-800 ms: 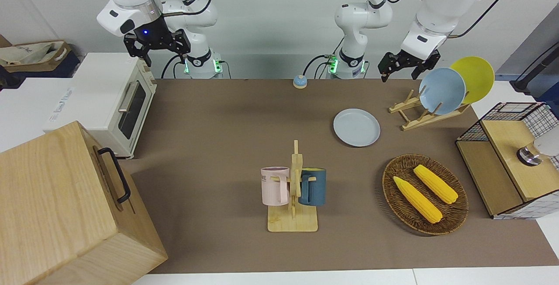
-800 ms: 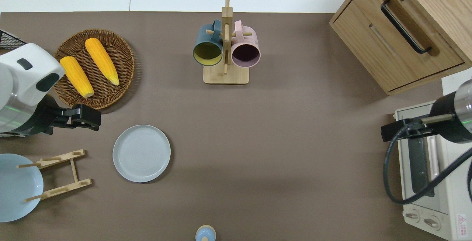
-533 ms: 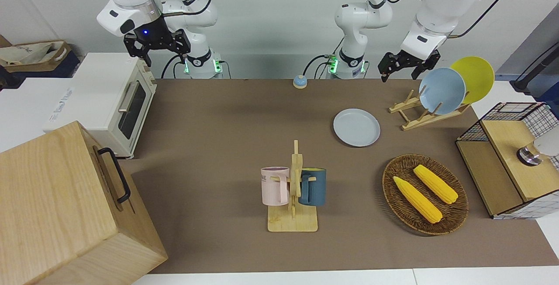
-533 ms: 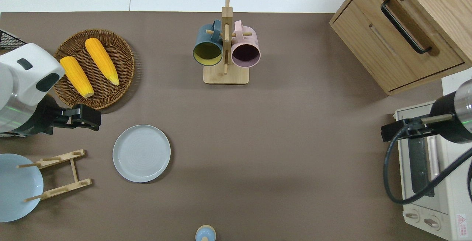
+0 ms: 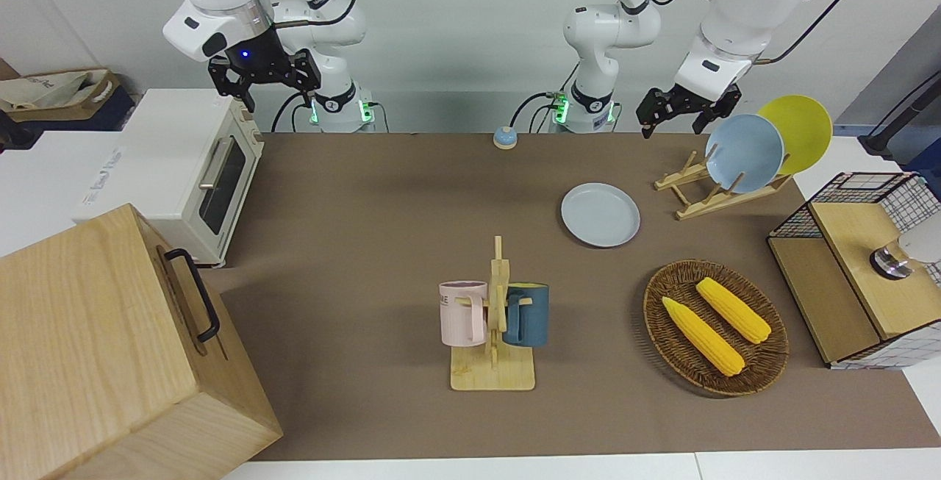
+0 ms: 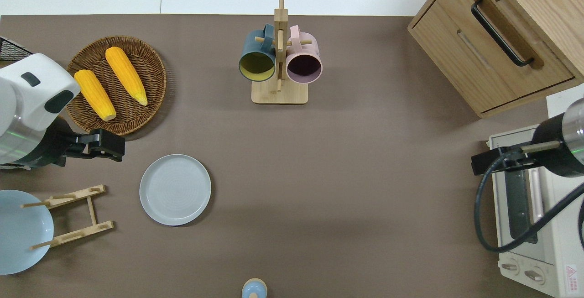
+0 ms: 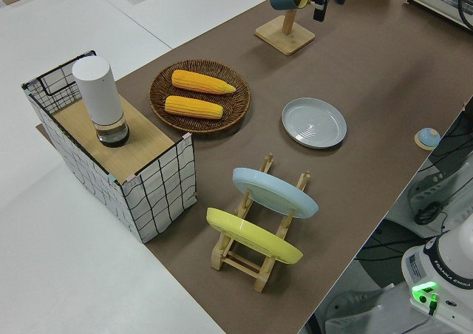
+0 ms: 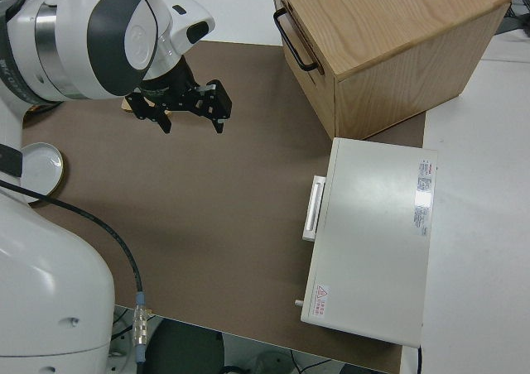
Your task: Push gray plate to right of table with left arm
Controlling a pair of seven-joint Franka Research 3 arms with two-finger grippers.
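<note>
The gray plate (image 5: 600, 215) lies flat on the brown table (image 5: 382, 201), toward the left arm's end; it also shows in the overhead view (image 6: 175, 189) and the left side view (image 7: 314, 123). My left gripper (image 5: 670, 126) hangs open and empty in the air. In the overhead view the left gripper (image 6: 109, 145) is over bare table between the wicker basket and the plate, apart from the plate's rim. The right arm is parked, its gripper (image 5: 278, 94) open with a blue light.
A wicker basket (image 6: 153, 63) with two corn cobs lies farther from the robots than the plate. A wooden rack (image 6: 75, 216) holds a sky-blue plate (image 5: 744, 153) and a yellow plate (image 5: 805, 127). A mug rack (image 6: 279, 60), a wooden cabinet (image 6: 492, 51), a toaster oven (image 6: 534, 216) and a small bell (image 5: 504, 137) also stand here.
</note>
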